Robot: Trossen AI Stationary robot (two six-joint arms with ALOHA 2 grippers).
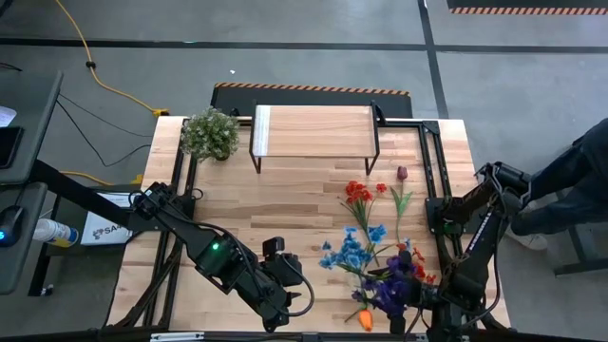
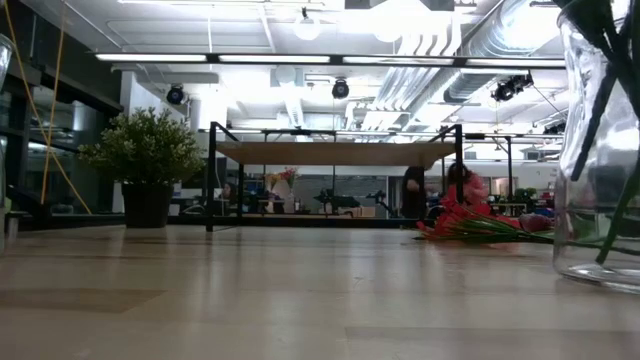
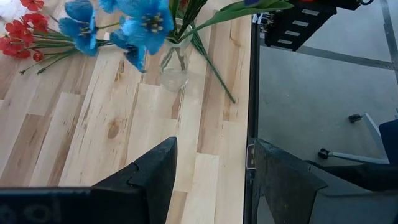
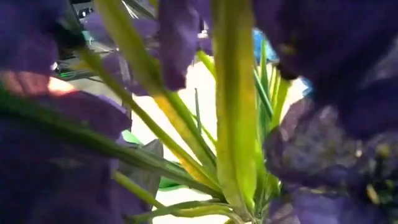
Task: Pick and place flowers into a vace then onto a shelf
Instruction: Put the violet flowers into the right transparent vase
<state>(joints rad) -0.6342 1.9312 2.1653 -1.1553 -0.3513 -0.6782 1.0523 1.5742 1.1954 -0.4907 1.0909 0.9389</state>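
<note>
Left fingers (image 3: 211, 180) hang parted and empty above the tabletop (image 1: 285, 209) edge.

Ahead of them a glass vase (image 3: 174, 65) stands holding blue flowers (image 3: 134, 22), with red blooms (image 1: 358, 192) lying flat beyond. The right gripper (image 1: 410, 318) sits among purple blooms (image 4: 336, 93) and stems at the vase; its fingers stand wide, holding nothing that can be made out. The shelf (image 1: 312, 131) is well apart, bare.

left arm (image 1: 204, 249): black jointed links, small green light on one link | left claw (image 3: 211, 177): two dark wedge fingers | right arm (image 1: 472, 233): black, ribbed segments, exposed cables
</note>
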